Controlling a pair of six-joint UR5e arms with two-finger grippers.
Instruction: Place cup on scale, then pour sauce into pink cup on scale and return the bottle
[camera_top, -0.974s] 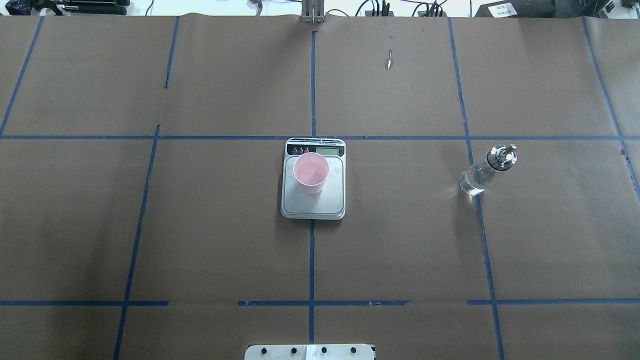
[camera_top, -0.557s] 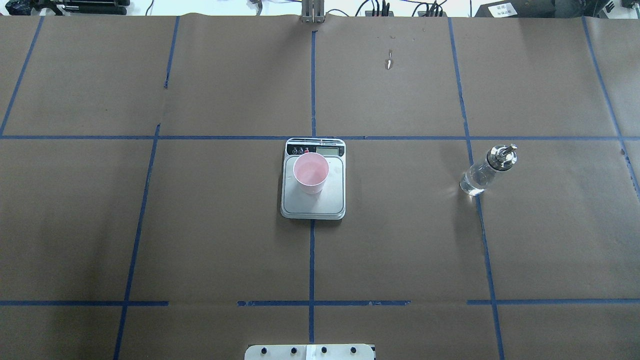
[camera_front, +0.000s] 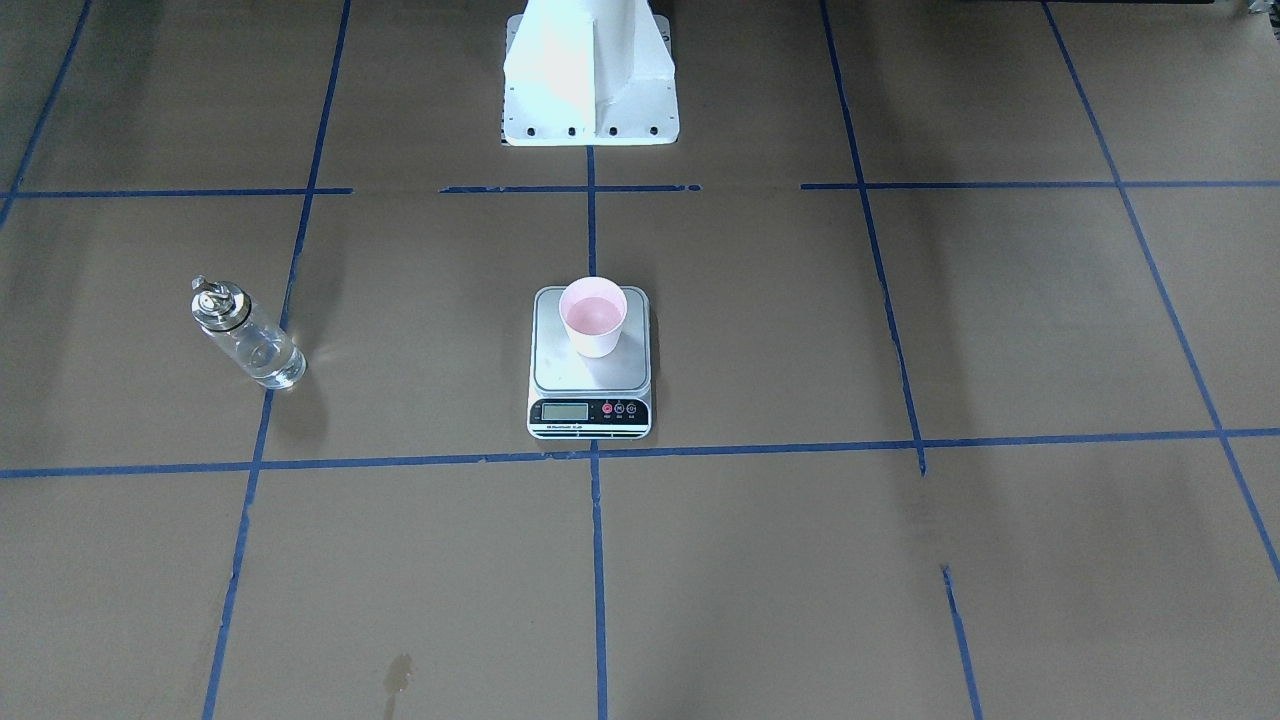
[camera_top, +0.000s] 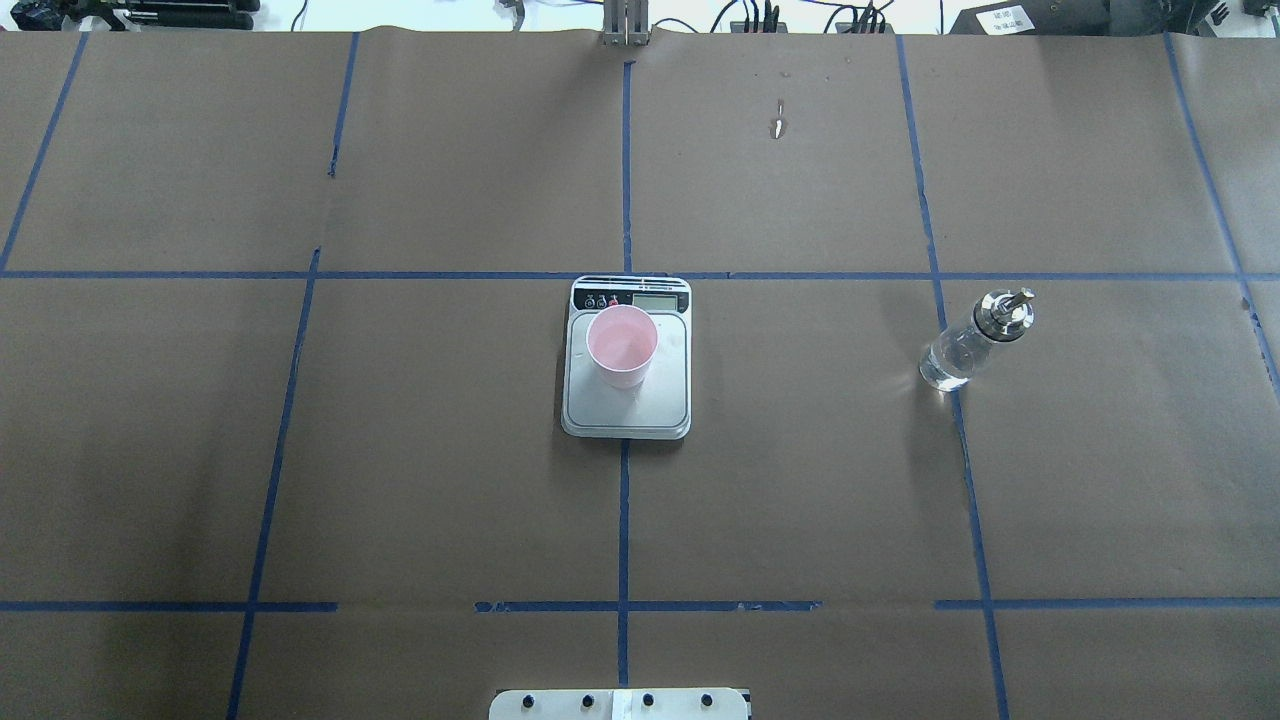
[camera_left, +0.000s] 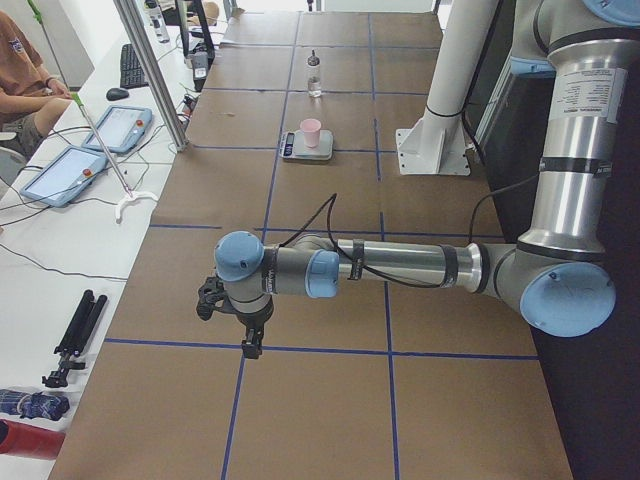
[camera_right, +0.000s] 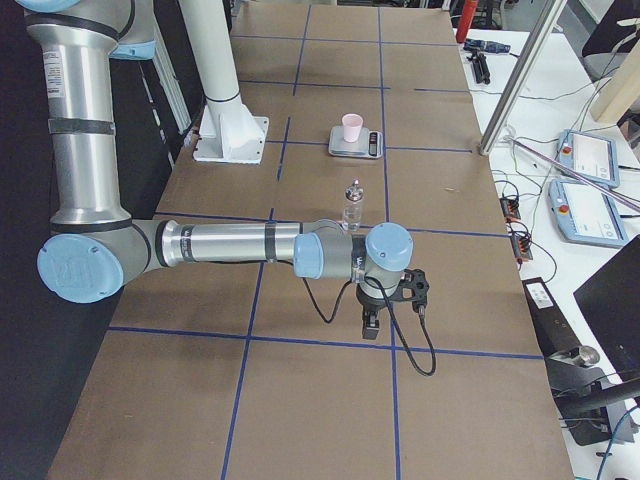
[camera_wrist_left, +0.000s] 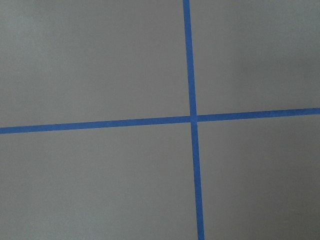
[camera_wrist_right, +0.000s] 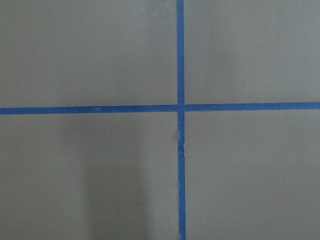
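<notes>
cup (camera_top: 621, 345) sits on scale (camera_top: 660, 405); bottle (camera_top: 958, 352) holds clear sauce (camera_top: 944, 366).

Robotics lab, not home or kitchen. Evidence: long table under brown paper (camera_top: 800, 500), gridded with blue tape (camera_top: 623, 520); two industrial arms (camera_left: 400, 265) on white pedestal (camera_front: 590, 70); teach pendants (camera_left: 118, 128) and keyboard (camera_left: 132, 65) on side bench; aluminium posts (camera_left: 152, 70); cables (camera_top: 760, 15) at far edge; seated operator (camera_left: 20, 80) alongside.
</notes>
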